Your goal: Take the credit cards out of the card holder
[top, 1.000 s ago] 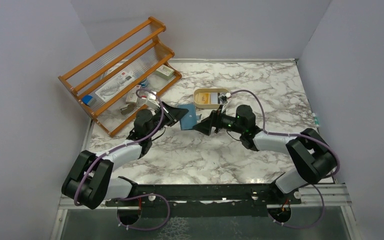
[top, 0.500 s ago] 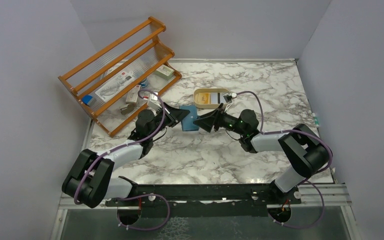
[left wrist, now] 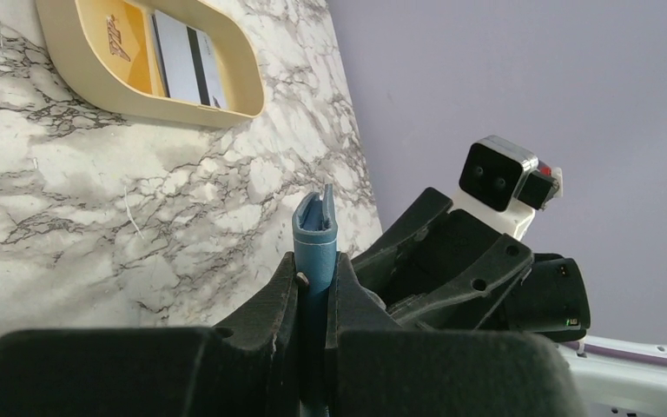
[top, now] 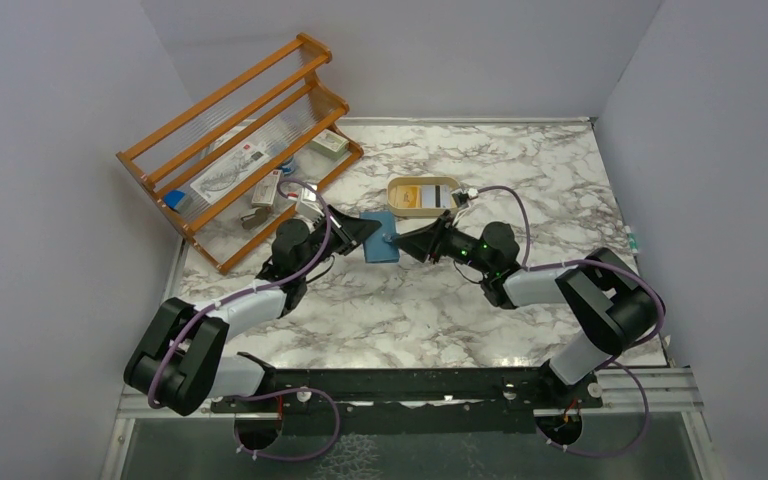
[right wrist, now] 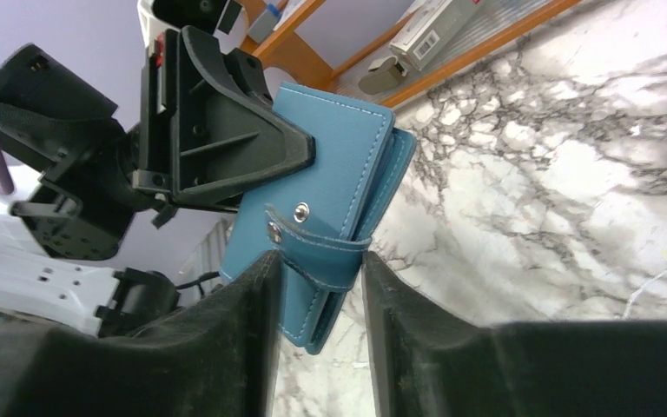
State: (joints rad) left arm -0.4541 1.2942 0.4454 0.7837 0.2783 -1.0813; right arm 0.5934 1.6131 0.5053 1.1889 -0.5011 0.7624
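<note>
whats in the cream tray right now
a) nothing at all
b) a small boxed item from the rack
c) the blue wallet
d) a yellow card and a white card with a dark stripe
D: the left wrist view shows the cream tray holding a yellow card and a white card with a dark stripe, while the card holder is clamped in the jaws of the left gripper, off the tray.

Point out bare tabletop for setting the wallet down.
Free: marble between the card holder and the base rail; also right of the tray to the wall. Crowded: the rack corner and the middle, where left gripper and right gripper meet.
</note>
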